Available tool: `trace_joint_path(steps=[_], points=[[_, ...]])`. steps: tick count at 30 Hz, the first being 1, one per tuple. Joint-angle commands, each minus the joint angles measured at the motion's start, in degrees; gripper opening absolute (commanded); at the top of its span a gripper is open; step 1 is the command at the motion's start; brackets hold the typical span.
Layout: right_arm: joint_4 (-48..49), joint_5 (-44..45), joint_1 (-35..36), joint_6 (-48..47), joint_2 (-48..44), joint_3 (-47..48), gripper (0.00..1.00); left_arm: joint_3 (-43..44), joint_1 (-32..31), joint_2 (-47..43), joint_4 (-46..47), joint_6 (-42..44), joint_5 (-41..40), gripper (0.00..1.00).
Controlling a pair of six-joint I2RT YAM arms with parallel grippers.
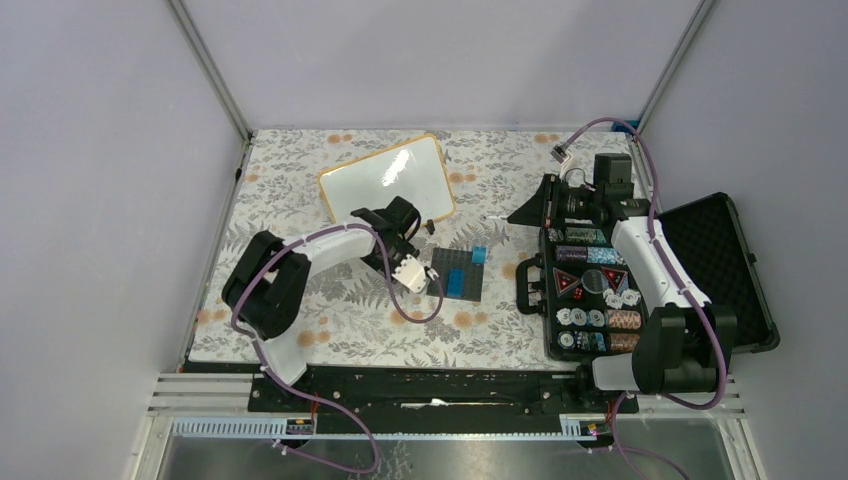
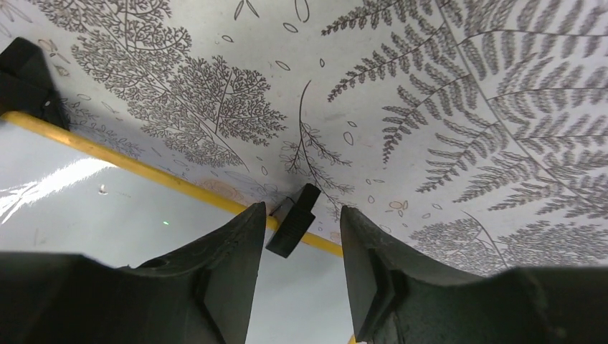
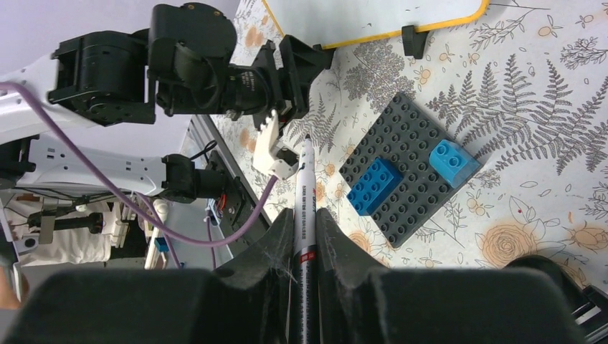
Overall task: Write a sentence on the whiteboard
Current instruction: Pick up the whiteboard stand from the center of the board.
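While the right claw point(image 3: 305, 229) pinches a marker pen point(image 3: 302, 188) pointing leftward, the whiteboard point(image 1: 385, 178) lies to its left at the back of the desk point(image 1: 330, 335), nearer the spread left claw point(image 2: 301, 213).

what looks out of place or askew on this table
The whiteboard lies askew at the far middle, rotated against the edges of the table. The open black case of poker chips seems to reach past the table's right edge. The right tool grips a marker, apart from the whiteboard. Nothing looks spilled or damaged.
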Motion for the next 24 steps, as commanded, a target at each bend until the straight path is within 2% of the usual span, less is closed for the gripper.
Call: trace_joint_path(steps=[1,15,21,24], points=[[2.00,-2.41,-0.34,0.98,-1.82,-0.01,0.00,0.18,-0.09,1.78,2.79,3.71,-2.95,0.48],[3.67,-3.29,-0.66,1.89,-2.16,-0.79,0.00,-1.77,-0.17,3.64,5.43,6.66,-6.28,0.24],[3.66,-3.64,-0.73,2.01,-2.24,-0.72,0.00,-3.18,-0.16,4.49,6.28,8.02,-8.18,0.23],[3.57,-3.64,-0.72,1.86,-2.66,-0.80,0.00,-3.51,-0.22,4.77,7.19,7.84,-8.14,0.19]])
